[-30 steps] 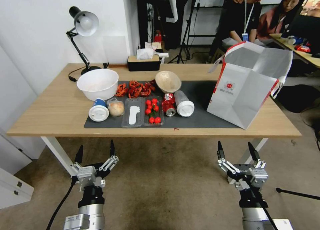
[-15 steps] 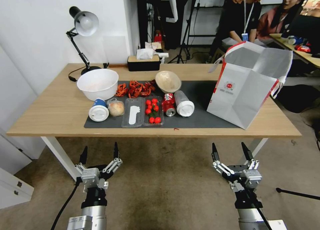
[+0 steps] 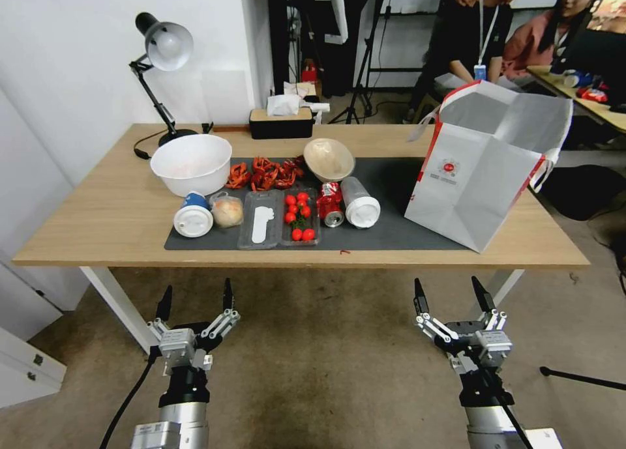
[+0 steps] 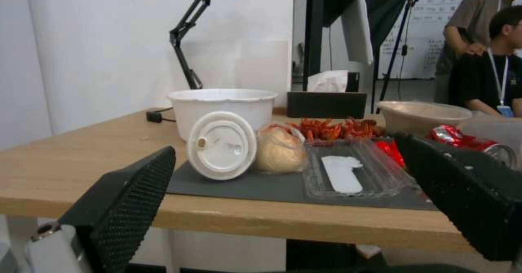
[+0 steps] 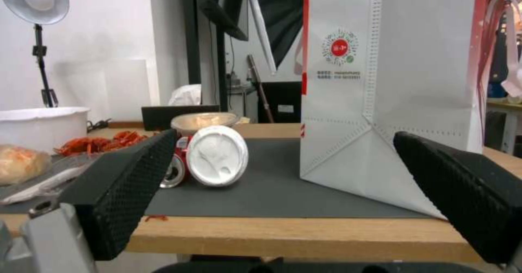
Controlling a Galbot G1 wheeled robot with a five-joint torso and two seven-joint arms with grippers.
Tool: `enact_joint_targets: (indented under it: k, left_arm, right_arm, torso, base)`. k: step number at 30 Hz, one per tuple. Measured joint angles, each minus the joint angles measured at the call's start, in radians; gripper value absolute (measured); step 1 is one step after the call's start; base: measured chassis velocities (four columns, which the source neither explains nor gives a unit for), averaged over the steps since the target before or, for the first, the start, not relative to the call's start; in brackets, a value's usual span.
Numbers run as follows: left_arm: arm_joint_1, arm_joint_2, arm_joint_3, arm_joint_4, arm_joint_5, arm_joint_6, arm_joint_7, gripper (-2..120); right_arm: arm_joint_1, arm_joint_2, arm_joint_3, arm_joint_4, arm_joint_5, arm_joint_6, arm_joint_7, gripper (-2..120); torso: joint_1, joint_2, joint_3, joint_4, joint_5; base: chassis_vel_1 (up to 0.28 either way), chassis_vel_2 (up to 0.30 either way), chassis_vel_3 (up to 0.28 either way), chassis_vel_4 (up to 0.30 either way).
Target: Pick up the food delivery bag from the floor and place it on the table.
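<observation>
Standing upright at the right end of the light wood table (image 3: pixel 98 231), partly on its dark grey mat (image 3: pixel 398 231): large boxy white-and-red food delivery bag (image 3: pixel 486 165). Hovering over the brownish-grey floor (image 3: pixel 326 358) below the front edge, spread wide, gripping nothing: left gripper (image 3: pixel 193 299), right gripper (image 3: pixel 451 296). Risking a topple off the right edge if nudged, being tall and light.

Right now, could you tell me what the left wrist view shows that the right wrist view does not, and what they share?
Left wrist alone: the blue cup's white lid facing the camera, and most of the clear tray beside the bun.

Right wrist alone: the food delivery bag standing on the dark mat, with a white-lidded cup.

Both: the white bowl, crayfish, red can, and open grippers below the table edge.
</observation>
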Motion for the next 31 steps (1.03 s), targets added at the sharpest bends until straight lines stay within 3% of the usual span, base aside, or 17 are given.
enact_joint_targets:
  k: [31]
  left_arm:
    - [0.0,0.0,0.0,-0.001,0.0,0.001,-0.001,100]
  right_arm:
    - [0.0,0.0,0.001,0.002,0.001,-0.002,0.002,100]
  torso:
    - [0.0,0.0,0.0,0.0,0.0]
  base:
    - [0.0,0.0,0.0,0.0]
